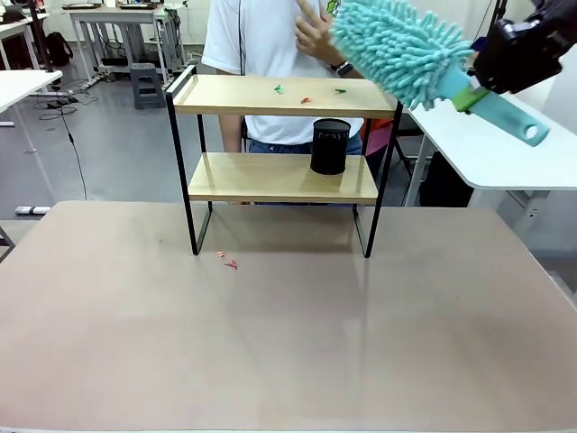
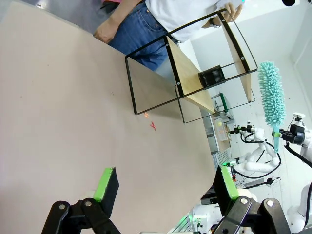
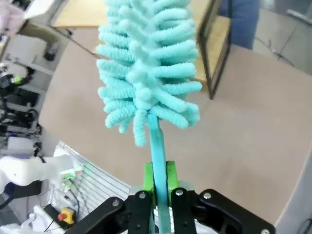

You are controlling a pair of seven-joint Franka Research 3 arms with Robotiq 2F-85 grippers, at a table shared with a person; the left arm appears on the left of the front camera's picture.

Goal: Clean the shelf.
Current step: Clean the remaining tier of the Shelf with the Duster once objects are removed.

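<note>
The shelf (image 1: 279,135) stands at the table's far side, with small green and red scraps (image 1: 306,97) on its top board and a black cup (image 1: 330,146) on the lower one. My right gripper (image 1: 471,94) is shut on the handle of a turquoise fluffy duster (image 1: 401,50), holding it in the air above the shelf's right end. From the right wrist, the gripper (image 3: 158,184) clamps the handle and the duster head (image 3: 146,73) rises above the shelf (image 3: 214,44). My left gripper (image 2: 165,185) hangs open over bare table, well away from the shelf (image 2: 195,73).
A person stands right behind the shelf, one hand (image 1: 315,36) raised next to the duster head. Two small red scraps (image 1: 227,262) lie on the table in front of the shelf's left leg. A white table (image 1: 505,153) stands at the right.
</note>
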